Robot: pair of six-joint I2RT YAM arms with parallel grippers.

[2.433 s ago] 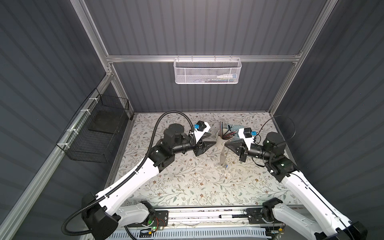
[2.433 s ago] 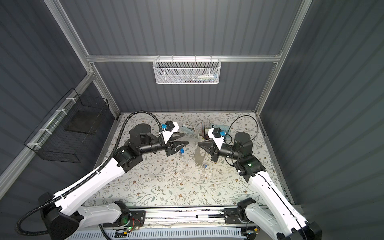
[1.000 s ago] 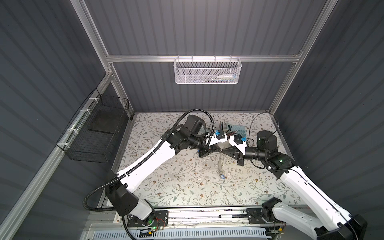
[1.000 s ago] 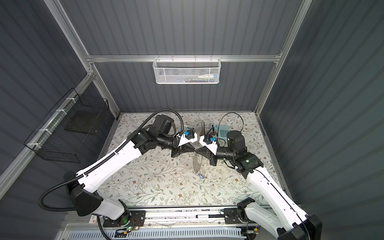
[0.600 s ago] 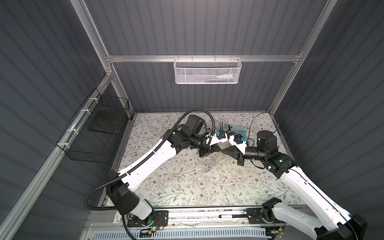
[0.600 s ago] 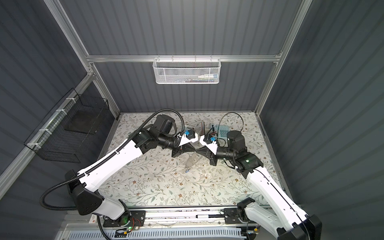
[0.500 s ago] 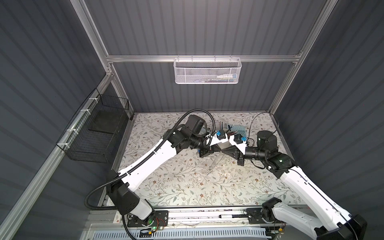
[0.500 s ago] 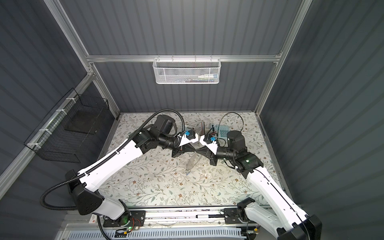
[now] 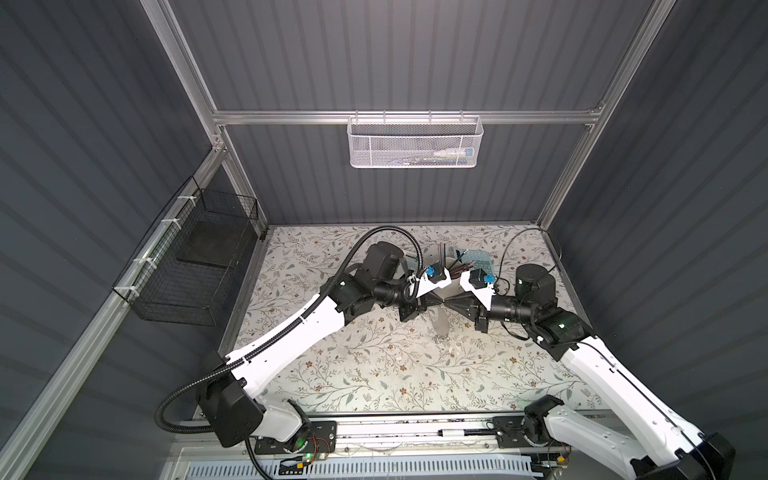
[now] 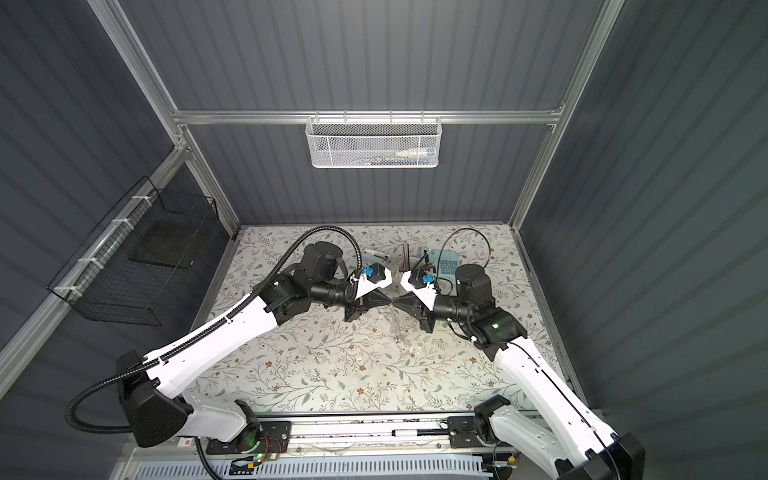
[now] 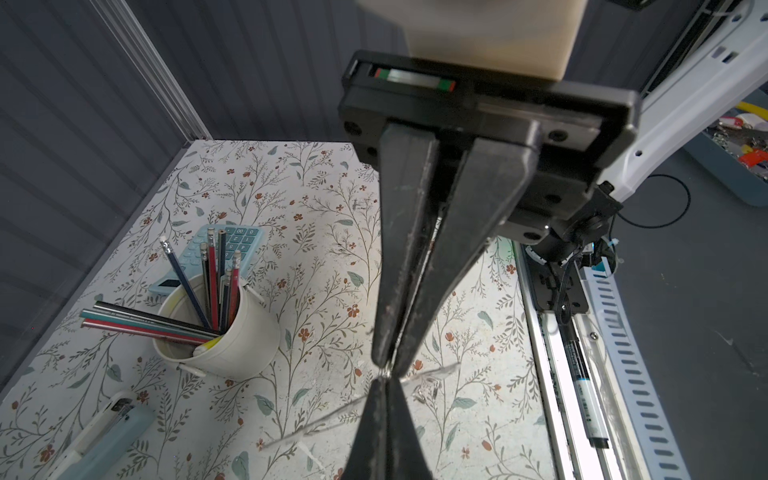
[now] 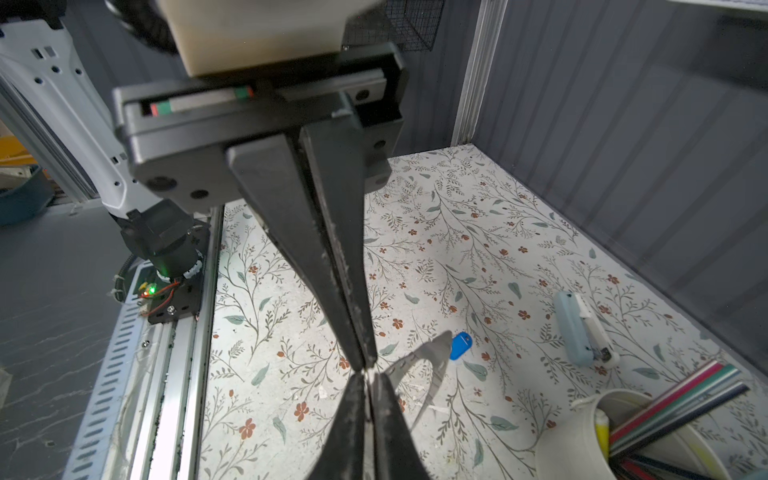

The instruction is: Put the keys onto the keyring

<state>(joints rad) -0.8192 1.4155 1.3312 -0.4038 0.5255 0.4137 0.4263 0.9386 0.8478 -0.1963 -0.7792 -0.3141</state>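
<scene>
Grey keyring point(image 12: 434, 353): hung from the point where the two grippers meet, over the middle of the table point(image 9: 374, 374). In both top views it is seen only as a pale, blurred loop just in front of the meeting fingertips.

Left gripper point(image 12: 362, 360): reached in from the left, its fingers pressed together and clamped on the upper edge of the keyring.

Right gripper point(image 12: 369, 388): set tip to tip against the left gripper. A thin slit is seen between its fingertips. Whether the keyring is gripped there cannot be told.

Key point(image 12: 460, 345): only its blue tag is made out. It lies flat on the table, apart from the keyring, between the keyring and the stapler point(image 12: 579, 328).

Small metal piece point(image 9: 440, 338): seen at the low end of the keyring. It may be a second key already on the loop, but it is too blurred to be sure.

Cup point(image 11: 237, 340): white, stood upright toward the back of the table and well clear of the grippers.

Pencils point(image 11: 212, 282): stood in the cup, with several long ones leaned out over its rim.

Calculator point(image 11: 235, 241): pale blue, laid flat just behind the cup and partly hidden by the pencils.

Stapler: pale blue with a white part, laid on the table near the cup.
</scene>
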